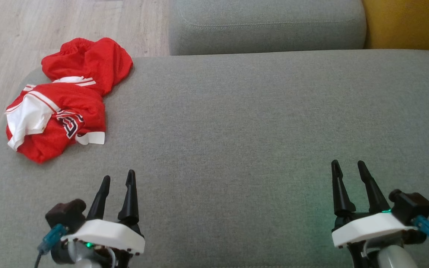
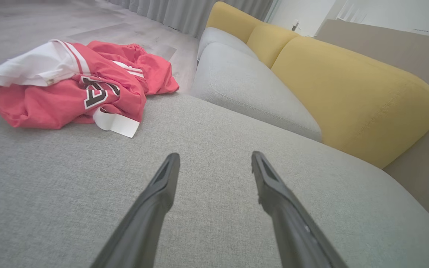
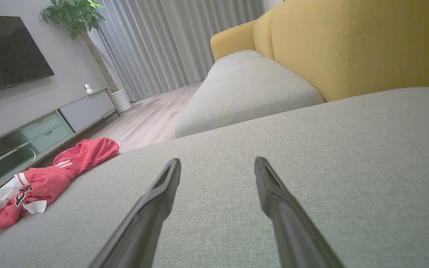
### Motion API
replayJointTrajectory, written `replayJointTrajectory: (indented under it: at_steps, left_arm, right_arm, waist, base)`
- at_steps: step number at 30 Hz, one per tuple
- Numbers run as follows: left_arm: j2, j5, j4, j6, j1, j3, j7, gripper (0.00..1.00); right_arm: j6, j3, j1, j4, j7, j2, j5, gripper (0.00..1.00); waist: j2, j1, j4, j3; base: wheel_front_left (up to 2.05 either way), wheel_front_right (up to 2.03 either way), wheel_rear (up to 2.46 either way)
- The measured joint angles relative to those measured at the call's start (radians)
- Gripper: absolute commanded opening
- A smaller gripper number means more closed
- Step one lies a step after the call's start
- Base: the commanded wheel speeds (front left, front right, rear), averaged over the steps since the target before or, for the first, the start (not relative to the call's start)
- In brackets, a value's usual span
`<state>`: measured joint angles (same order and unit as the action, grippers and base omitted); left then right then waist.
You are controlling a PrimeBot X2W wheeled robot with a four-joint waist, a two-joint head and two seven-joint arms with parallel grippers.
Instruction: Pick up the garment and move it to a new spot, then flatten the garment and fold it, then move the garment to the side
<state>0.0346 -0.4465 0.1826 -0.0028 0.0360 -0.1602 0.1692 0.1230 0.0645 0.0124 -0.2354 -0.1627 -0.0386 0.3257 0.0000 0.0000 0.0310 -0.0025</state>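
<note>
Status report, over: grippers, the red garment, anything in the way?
Left gripper open, empty. Right gripper open, empty. Garment crumpled at far-left edge of cushion, untouched. Path to it looks unobstructed.

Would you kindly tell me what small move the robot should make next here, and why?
Probably reach the left gripper forward and leftward toward the crumpled red and white mesh garment. It lies bunched at the far left corner of the grey fabric sofa cushion, and both grippers hover open and empty near the front edge, with the right gripper much farther from it.
</note>
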Motion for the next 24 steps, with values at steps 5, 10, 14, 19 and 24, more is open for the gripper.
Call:
replayJointTrajectory:
  at_steps: [5,10,14,19,24]
  left_arm:
    - [0.001,0.048,0.008,0.003,0.000,-0.012,0.010,1.00]
    - [0.001,0.102,0.014,0.007,0.000,-0.021,0.026,1.00]
    - [0.002,0.144,0.014,0.013,0.000,-0.024,0.036,1.00]
    - [0.004,0.189,0.013,0.021,0.000,-0.030,0.054,1.00]
    - [0.005,0.236,0.013,0.029,0.000,-0.040,0.068,1.00]
  right_arm:
    - [0.000,0.003,0.000,0.000,-0.017,0.000,-0.069,1.00]
    - [0.000,0.007,0.000,-0.002,-0.032,0.000,-0.136,1.00]
    - [0.000,0.011,0.000,-0.005,-0.042,-0.001,-0.184,1.00]
    - [0.000,0.016,0.000,-0.005,-0.055,-0.001,-0.243,1.00]
    - [0.000,0.018,0.000,-0.007,-0.068,-0.001,-0.293,1.00]
  waist:
    - [0.0000,0.0000,0.002,-0.002]
    - [0.0000,0.0001,0.004,-0.003]
    - [0.0000,0.0001,0.006,-0.005]
    - [0.0000,0.0001,0.007,-0.006]
    - [0.0000,0.0001,0.008,-0.009]
  base:
    - [0.00,0.00,0.00]
    - [0.00,0.00,0.00]
    - [0.00,0.00,0.00]
    - [0.00,0.00,0.00]
    - [0.00,0.00,0.00]
